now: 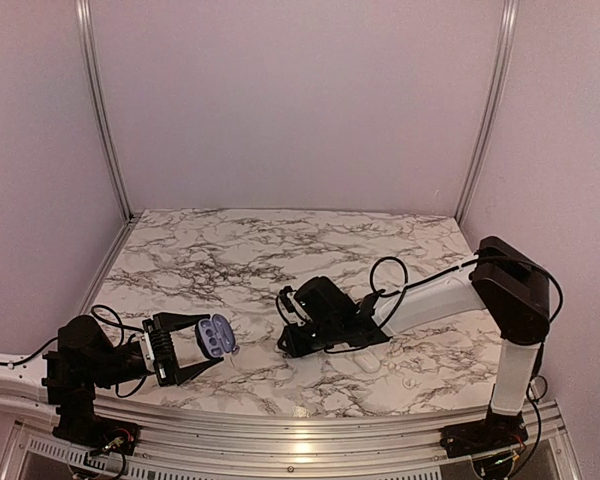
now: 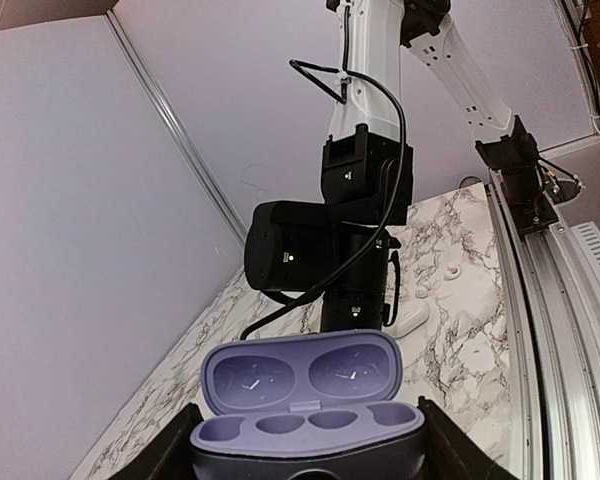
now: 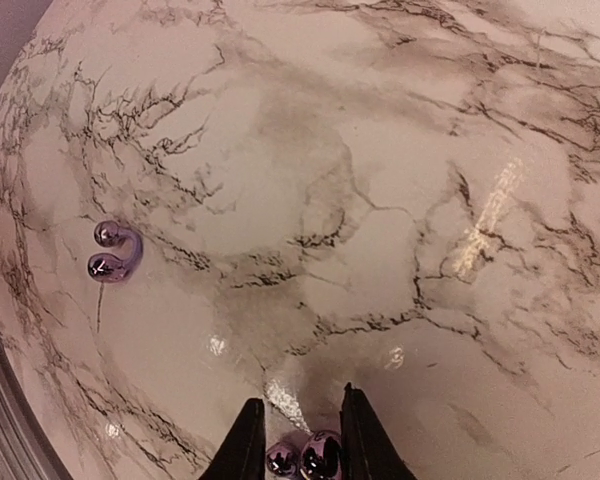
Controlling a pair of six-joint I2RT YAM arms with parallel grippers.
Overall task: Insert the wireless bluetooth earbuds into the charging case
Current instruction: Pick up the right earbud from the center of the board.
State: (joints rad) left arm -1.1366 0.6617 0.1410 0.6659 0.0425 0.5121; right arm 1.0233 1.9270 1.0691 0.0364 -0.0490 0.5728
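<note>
When you look from above, you find the left gripper [image 1: 212,343] well above the near-left part of the marble table [image 1: 230,250]. Its jaws are clamped on the charging case [image 1: 218,332], which is open with its lavender inner face turned up. Your right arm [image 1: 430,295] reaches in from the right, and the right gripper [image 1: 284,347] is down near the tabletop, just right of the case and apart from it. You cannot make out the earbuds from here.

From the left wrist, you see the charging case [image 2: 300,380] filling the bottom of the view. Its lid stands up behind the base, the wells in both halves are bare, and a dark finger [image 2: 165,450] sits against each end of the shell. The right arm [image 2: 365,180] rises behind it, with a small white object [image 2: 412,318] lying on the table [image 2: 460,340] beside it.

From the right wrist, you see the jaws of the right gripper [image 3: 300,420] opening around one earbud [image 3: 305,458], a shiny purple-tinted piece between the two fingers low over the table [image 3: 380,150]. You cannot tell whether it is lifted clear of the surface. The other earbud [image 3: 113,252] lies on the marble, well apart to the left.
</note>
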